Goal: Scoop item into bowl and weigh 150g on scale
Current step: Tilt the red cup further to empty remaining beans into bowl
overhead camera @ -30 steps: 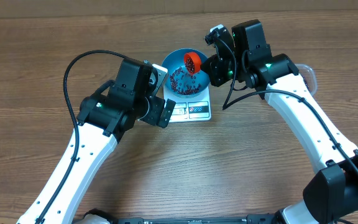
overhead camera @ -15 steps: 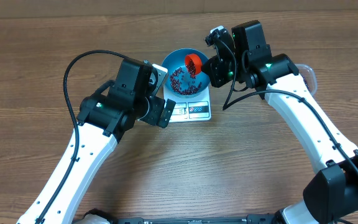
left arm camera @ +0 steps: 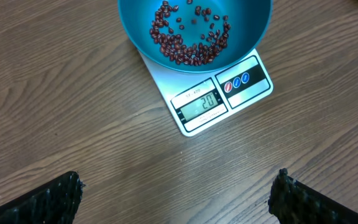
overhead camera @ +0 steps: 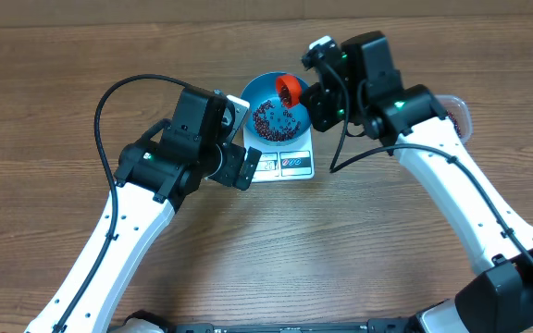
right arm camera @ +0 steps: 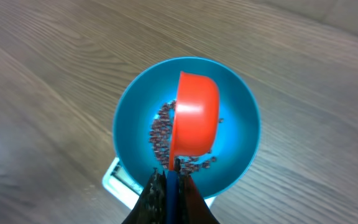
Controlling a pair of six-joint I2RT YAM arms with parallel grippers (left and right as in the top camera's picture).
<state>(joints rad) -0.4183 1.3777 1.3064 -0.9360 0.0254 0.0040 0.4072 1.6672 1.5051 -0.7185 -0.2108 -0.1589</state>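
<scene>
The blue bowl [overhead camera: 259, 92] stands on the white scale [overhead camera: 296, 165], with a loose layer of red-brown beans [overhead camera: 271, 117] in its bottom. My right gripper [overhead camera: 306, 93] is shut on the blue handle of an orange scoop [overhead camera: 290, 87], held tipped on its side above the bowl's far right. From the right wrist, the scoop [right arm camera: 194, 118] hangs over the beans [right arm camera: 160, 134], just past my fingertips [right arm camera: 169, 175]. My left gripper [left arm camera: 176, 196] is wide open over bare table, in front of the scale [left arm camera: 194, 127]. The bowl [left arm camera: 135, 25] and beans [left arm camera: 188, 46] lie beyond it.
A clear plastic tub [overhead camera: 459, 113] shows at the right, mostly hidden behind my right arm. The left arm's black cable [overhead camera: 109, 102] loops over the table at the left. Bare wooden table surrounds the scale.
My right gripper has carried the scoop slightly toward the bowl's far rim. The left arm has not moved.
</scene>
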